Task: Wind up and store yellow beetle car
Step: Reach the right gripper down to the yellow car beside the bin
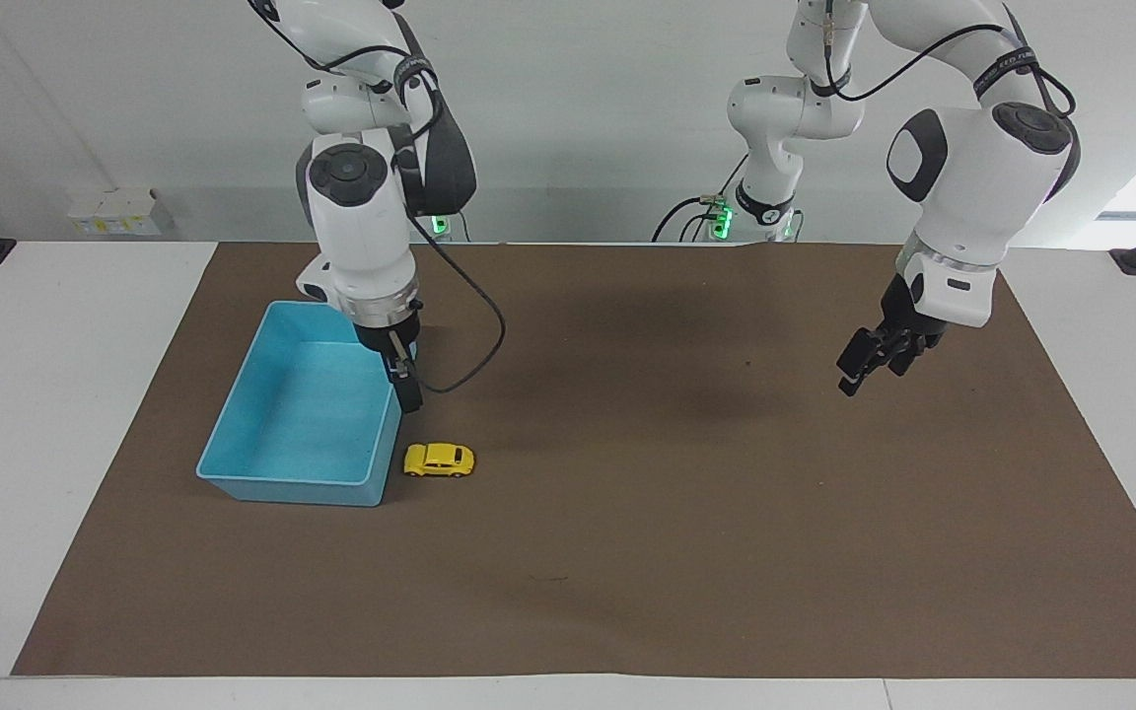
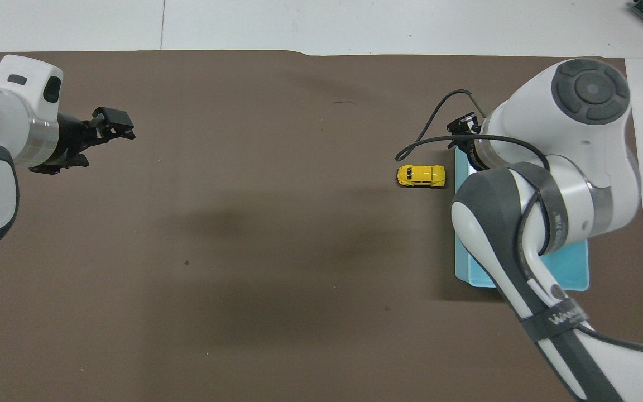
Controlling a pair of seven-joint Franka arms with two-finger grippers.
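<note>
The yellow beetle car [image 1: 440, 460] [image 2: 421, 175] stands on its wheels on the brown mat, close beside the light blue bin [image 1: 282, 488] on the side toward the left arm. My right gripper [image 1: 409, 392] hangs over the bin's wall next to the car, a little nearer to the robots than the car and above it, open and holding nothing. In the overhead view the right arm covers most of the bin [image 2: 571, 274] and hides part of that gripper. My left gripper [image 1: 856, 367] [image 2: 106, 131] hovers open over bare mat toward the left arm's end, holding nothing.
The brown mat [image 1: 647, 552] covers most of the white table. The bin has nothing in it where its floor shows. A black cable loops from the right wrist over the mat beside the bin.
</note>
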